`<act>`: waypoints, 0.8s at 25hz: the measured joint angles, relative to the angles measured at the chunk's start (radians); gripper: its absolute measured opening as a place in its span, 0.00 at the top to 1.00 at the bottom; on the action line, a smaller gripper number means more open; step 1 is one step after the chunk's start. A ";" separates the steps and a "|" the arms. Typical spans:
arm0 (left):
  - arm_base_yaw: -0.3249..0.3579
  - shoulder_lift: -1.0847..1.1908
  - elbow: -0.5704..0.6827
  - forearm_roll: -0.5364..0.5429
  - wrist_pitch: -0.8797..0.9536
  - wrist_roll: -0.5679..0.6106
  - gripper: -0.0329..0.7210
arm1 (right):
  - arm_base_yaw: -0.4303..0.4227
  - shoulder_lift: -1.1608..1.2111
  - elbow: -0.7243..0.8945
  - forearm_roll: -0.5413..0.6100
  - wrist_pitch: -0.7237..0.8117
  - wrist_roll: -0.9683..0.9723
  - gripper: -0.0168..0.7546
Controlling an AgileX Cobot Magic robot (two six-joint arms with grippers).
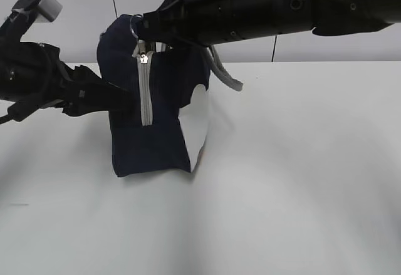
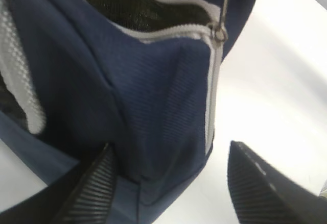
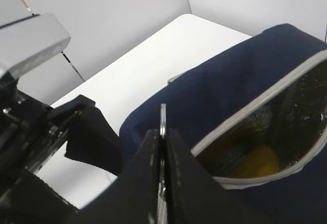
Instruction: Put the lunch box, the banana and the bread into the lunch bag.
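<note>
The navy lunch bag (image 1: 156, 137) stands on the table, its grey zipper (image 1: 145, 93) closed down the near side and open along the top. My right gripper (image 1: 145, 24) reaches across to the bag's top. In the right wrist view it (image 3: 163, 132) is shut on the metal ring pull (image 3: 163, 114). Through the opening a yellow rounded thing (image 3: 258, 162) lies on the silver lining; I cannot tell whether it is the banana or the bread. The lunch box is hidden. My left gripper (image 1: 122, 99) is open, its fingers (image 2: 94, 188) at the bag's left side, about halfway up.
The bag's grey webbing handle (image 1: 225, 74) hangs off its right side above the white panel (image 1: 194, 124). The white table (image 1: 301, 181) stretches to the right and front of the bag. A pale wall stands behind.
</note>
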 joint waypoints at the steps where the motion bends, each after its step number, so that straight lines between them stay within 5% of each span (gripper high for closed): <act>1: 0.000 0.000 0.000 0.002 0.000 -0.004 0.30 | 0.000 0.002 -0.007 0.000 -0.001 0.000 0.97; 14: 0.000 0.018 0.000 -0.006 -0.125 -0.008 0.43 | 0.000 0.009 -0.044 -0.002 -0.019 0.004 0.97; 20: 0.000 0.061 -0.002 -0.050 -0.122 -0.009 0.62 | 0.000 0.009 -0.044 -0.011 -0.021 0.004 0.97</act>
